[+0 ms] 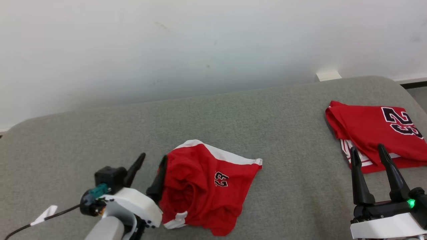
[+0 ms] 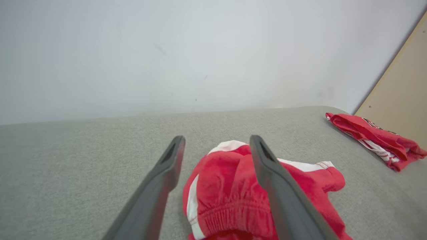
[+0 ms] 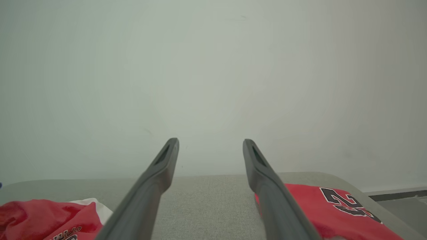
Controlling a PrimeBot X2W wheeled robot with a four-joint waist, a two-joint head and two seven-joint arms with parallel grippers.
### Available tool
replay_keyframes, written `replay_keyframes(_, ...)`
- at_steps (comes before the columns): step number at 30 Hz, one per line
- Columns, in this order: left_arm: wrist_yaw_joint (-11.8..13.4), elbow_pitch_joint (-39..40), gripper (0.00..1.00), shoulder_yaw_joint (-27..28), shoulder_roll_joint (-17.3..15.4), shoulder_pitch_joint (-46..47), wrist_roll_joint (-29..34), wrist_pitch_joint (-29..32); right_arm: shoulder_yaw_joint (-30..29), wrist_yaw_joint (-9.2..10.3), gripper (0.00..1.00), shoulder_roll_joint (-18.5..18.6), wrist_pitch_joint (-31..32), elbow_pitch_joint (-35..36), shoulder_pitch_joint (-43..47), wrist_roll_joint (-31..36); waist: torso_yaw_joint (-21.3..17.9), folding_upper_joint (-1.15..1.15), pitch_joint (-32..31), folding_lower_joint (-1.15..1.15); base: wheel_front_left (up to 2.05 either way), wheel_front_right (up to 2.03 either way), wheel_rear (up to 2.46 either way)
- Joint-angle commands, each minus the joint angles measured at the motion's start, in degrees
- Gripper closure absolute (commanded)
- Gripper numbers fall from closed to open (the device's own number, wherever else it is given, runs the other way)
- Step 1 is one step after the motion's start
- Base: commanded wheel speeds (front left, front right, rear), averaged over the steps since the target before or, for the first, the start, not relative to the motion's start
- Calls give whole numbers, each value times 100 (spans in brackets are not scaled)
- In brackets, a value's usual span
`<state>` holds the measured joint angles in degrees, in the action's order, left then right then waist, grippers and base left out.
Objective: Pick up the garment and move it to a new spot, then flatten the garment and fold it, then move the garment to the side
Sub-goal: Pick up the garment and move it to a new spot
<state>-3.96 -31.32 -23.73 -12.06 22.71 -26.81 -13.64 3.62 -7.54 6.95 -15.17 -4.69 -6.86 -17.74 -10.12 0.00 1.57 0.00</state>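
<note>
Nearest us, our left claw [image 1: 153,157] stands spread wide and holds nothing. Its fingers point level toward the wall, above the gathered waistband end of the red shorts [image 1: 206,186], neither touching the cloth. The shorts lie crumpled at the middle of the table, not yet flattened. If we come down and shut here, we judge that we may pinch only one layer of waistband, so the rest would drag along bunched instead of spreading. A finger coming down against the folds might also snag. Our right claw [image 1: 367,149], likewise spread and empty, hangs at the near edge of the folded red jersey [image 1: 367,126] farther right, where a careless reach could catch and undo it.
</note>
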Motion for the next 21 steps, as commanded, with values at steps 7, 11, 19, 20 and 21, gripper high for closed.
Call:
replay_keyframes(7,514,1040,0,725,-221,-611,21,-149,36,12,0,37,9,-13,227,-91,292,0,-187,0,0,0,0)
replay_keyframes(11,723,1759,0,1265,-181,-1135,354,-147,9,12,0,-28,9,52,342,-77,389,0,-191,0,0,0,0)
replay_keyframes(19,661,2319,0,1967,174,-1875,773,-149,12,12,0,-103,9,61,515,-87,453,0,-162,0,0,0,0)
replay_keyframes(20,630,2336,0,2037,248,-1971,810,-149,23,12,0,-107,9,39,525,-75,446,0,-152,0,0,0,0)
replay_keyframes(21,605,2361,0,2096,331,-2037,878,-150,35,12,0,-105,9,21,525,-52,442,0,-144,0,0,0,0)
